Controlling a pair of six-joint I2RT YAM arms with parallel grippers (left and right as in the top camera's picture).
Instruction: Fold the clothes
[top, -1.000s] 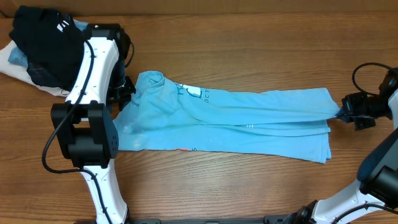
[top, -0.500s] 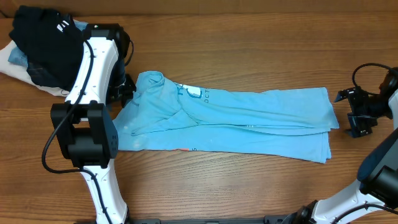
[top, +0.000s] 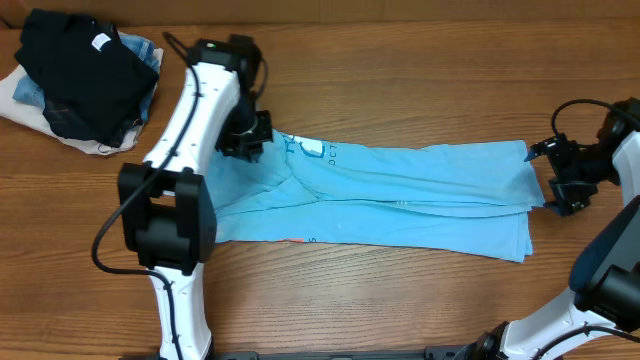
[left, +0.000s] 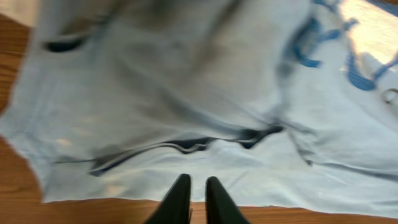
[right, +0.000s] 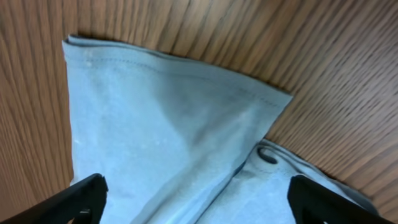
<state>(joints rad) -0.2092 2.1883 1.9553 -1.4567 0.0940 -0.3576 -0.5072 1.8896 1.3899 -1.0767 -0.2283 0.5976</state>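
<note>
Up at ten o'clock on the table (top: 420, 60), the black garment (top: 80, 70) sits on its pile, same spot as before. The left arm has swung in from the shirt's nine-o'clock edge, and the left gripper (top: 245, 135) now hangs right over the collar end, hiding the collar hump seen a second ago. Its jaws are pressed nearly together; the wrist view is blurred, so I can't say whether any cloth is pinched. The sky-blue shirt (top: 410, 190) lies stretched across mid-table, folded lengthwise, collar at nine, hem at three. Over at three o'clock, the right gripper (top: 562, 178), clamped on the hem a second ago, stands wide open and empty, just off the hem corner.
</note>
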